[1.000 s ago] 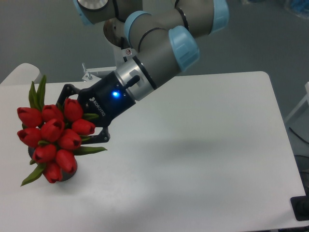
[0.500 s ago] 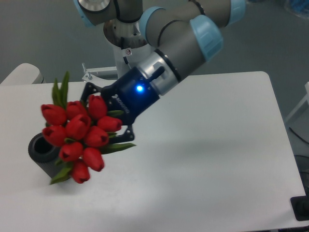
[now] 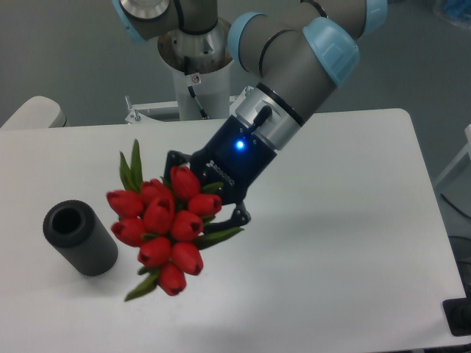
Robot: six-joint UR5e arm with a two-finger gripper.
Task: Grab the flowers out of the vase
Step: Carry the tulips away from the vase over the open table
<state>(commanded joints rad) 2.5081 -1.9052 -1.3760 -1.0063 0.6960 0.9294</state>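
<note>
The jaws of the gripper [image 3: 202, 209] are closed around the flowers [image 3: 165, 224], gripping the bunch behind the red buds; the stems are hidden by the blooms. The bunch is hanging clear of the vase [image 3: 79, 237], just to its right, with narrow green leaves sticking out above and below. The vase is standing on the white bench [image 3: 331, 243] near its left edge, its round hole showing. White lettering is running along the gripper's black body, too small to read, beside a glowing blue light [image 3: 240, 145]. A small red-and-white sticker [image 3: 194, 78] is sitting on the arm's base, unreadable.
</note>
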